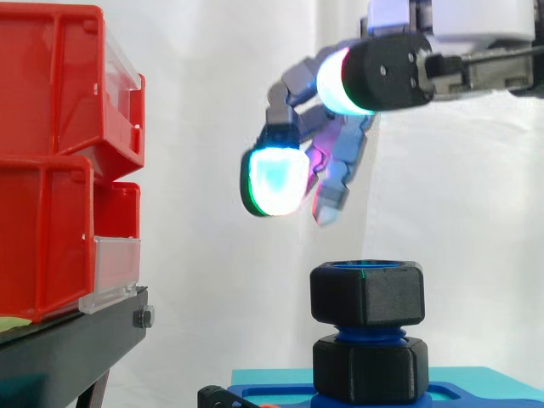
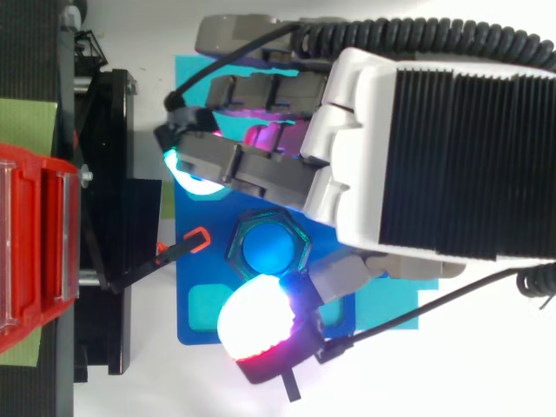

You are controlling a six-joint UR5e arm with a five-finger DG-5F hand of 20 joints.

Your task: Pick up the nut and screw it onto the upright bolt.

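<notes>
A black hexagonal nut sits on top of the blue upright bolt, whose blue tip shows inside the nut's ring from above. Below it a second black hex piece rests on the blue base. My hand hovers above the nut, apart from it, with relaxed fingers pointing down and left. One glowing cyan fingertip hangs up and left of the nut. The thumb pad glows white beside the nut in the top view. Nothing is held.
Stacked red bins stand on a black stand at the left. The blue base lies on a cyan plate. A small orange-tipped black clamp sits at the base's left edge. A white curtain hangs behind.
</notes>
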